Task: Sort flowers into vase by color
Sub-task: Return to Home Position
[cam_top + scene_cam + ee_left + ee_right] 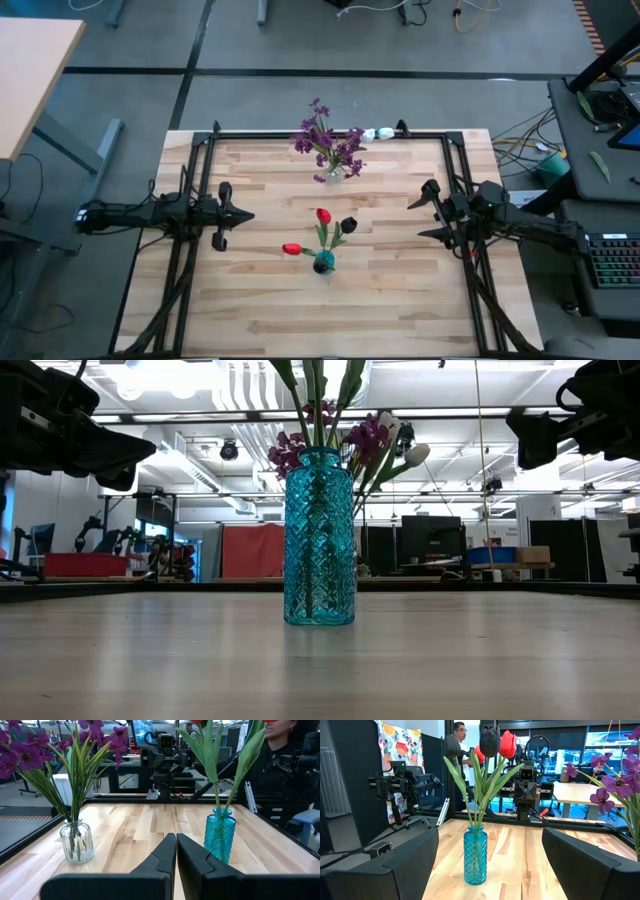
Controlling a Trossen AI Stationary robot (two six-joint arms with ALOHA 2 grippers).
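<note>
Standing in the blue vase [322,264] at mid surface [260,300], red and black flowers [323,215] are seen; purple flowers [325,140] are held in the clear vase [333,176] farther back. The left pincer [248,215] is pressed together at left, the right pincer [417,220] spread apart at right.

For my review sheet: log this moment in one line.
left claw shut, left side | right claw open, right side | blue vase: red flowers, black flowers | clear vase: purple flowers

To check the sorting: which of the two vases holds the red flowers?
The blue vase near the middle of the table, with red tulips and two dark blooms. The clear glass vase holds purple flowers.
</note>
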